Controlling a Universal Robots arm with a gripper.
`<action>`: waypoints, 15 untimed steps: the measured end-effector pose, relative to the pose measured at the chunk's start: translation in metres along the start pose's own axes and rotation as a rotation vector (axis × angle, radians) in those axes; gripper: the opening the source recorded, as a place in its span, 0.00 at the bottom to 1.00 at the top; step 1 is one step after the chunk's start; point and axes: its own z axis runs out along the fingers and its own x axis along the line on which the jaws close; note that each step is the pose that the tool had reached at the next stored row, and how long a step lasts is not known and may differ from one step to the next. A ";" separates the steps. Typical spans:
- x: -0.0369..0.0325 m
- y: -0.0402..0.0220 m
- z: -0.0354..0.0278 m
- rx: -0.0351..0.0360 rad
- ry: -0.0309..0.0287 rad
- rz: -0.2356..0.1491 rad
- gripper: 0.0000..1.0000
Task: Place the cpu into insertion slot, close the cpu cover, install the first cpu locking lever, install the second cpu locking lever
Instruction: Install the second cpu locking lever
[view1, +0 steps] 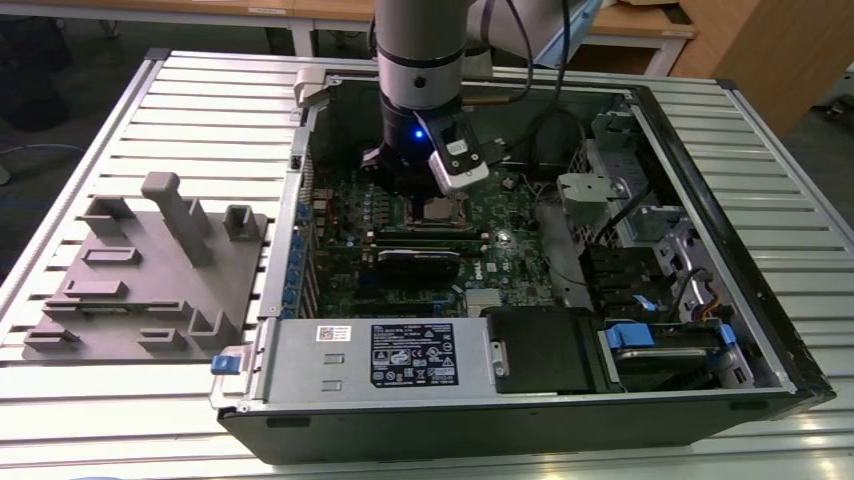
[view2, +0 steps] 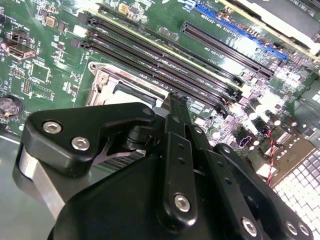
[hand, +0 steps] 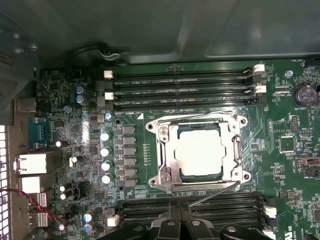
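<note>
Gripper (view2: 172, 100) hangs low over the green board (view1: 501, 265) inside the open computer case (view1: 721, 330), just beside the insertion slot (hand: 200, 151). Cpu (hand: 200, 150) lies seated in the slot with the cpu cover (hand: 167, 150) down around it, in the first wrist view. Finger spacing: fully shut; nothing visibly held.

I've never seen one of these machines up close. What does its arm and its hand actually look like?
In the exterior view the arm is a thick round column, grey with a black band, turning black lower down where a small blue light glows. A white boxy unit is strapped on near the wrist, and cables trail beside it. In the second wrist view the hand is matte black, built of flat linked bars with silver screw heads.
</note>
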 end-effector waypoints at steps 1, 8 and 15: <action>0.0000 0.0000 0.0002 0.0000 0.0000 0.000 0.10; 0.0006 -0.0002 0.0017 -0.0001 -0.0001 0.000 0.10; 0.0017 -0.0005 0.0041 -0.0001 -0.0001 0.000 0.10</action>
